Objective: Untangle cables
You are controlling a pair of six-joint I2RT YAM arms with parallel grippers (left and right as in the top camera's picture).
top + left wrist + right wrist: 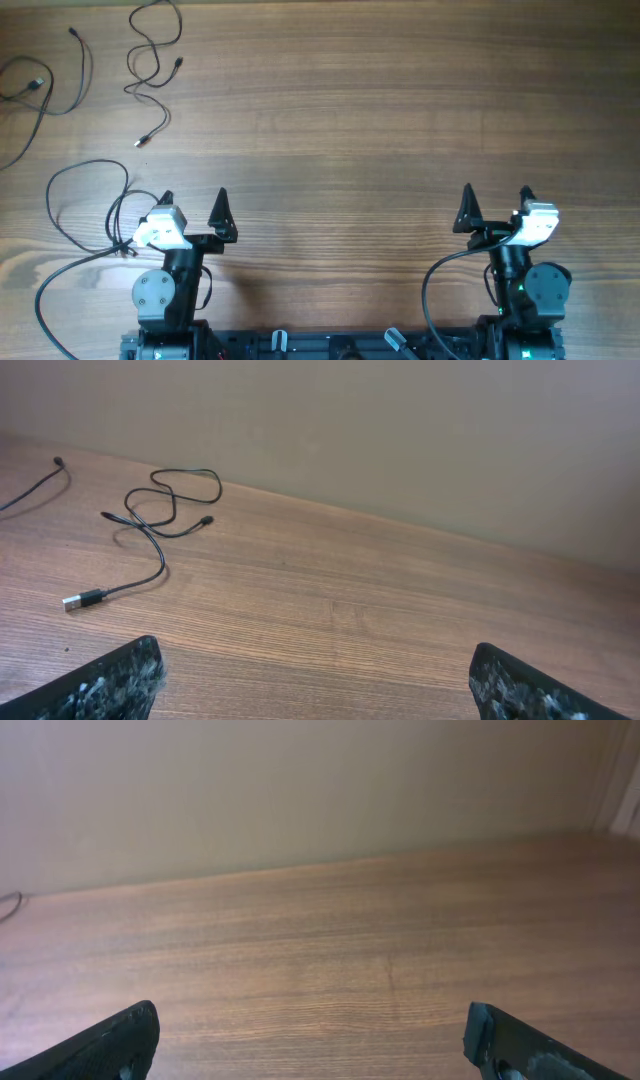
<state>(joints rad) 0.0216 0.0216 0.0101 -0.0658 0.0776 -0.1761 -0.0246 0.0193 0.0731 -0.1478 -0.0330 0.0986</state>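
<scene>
Soft even warm light, faint shadows, no glare, wrist views slightly blurry

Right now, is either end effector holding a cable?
No, the left end effector and right end effector stand open and empty; the cables lie on the table beyond them.

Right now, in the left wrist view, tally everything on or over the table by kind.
Thin black cables: 2, the looped cable and a second cable's end
Left gripper fingers: 2
Total: 4
</scene>
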